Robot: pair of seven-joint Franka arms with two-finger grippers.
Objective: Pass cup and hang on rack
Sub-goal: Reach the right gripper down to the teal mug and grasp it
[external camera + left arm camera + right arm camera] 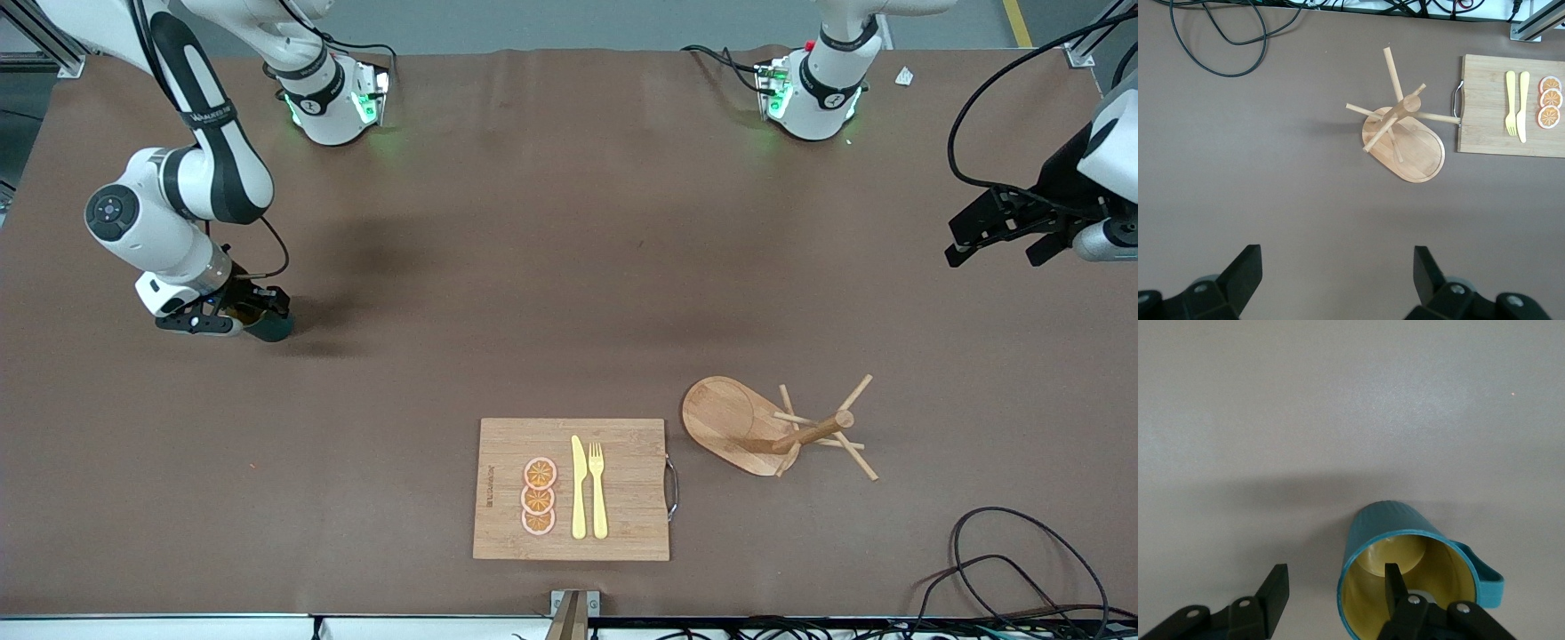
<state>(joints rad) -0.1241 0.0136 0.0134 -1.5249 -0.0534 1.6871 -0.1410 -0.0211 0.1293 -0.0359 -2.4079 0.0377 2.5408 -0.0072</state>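
The teal cup [272, 328] [1395, 520], yellow inside, stands upright on the brown table toward the right arm's end. My right gripper [233, 313] [1335, 577] is down at it, open. One finger [1392, 581] is inside the cup and the other finger [1276, 587] is outside, clear of the wall. The cup's handle [1489, 585] points away from the outer finger. The wooden rack [811, 434] [1403, 112] stands toward the left arm's end, nearer the front camera. My left gripper [996, 253] [1337, 263] waits open, high over the table's edge.
A wooden cutting board [627, 484] [1485, 113] with a yellow knife [579, 489], a fork [597, 489] and orange slices [539, 496] lies beside the rack. Black cables [1022, 569] trail near the front corner at the left arm's end.
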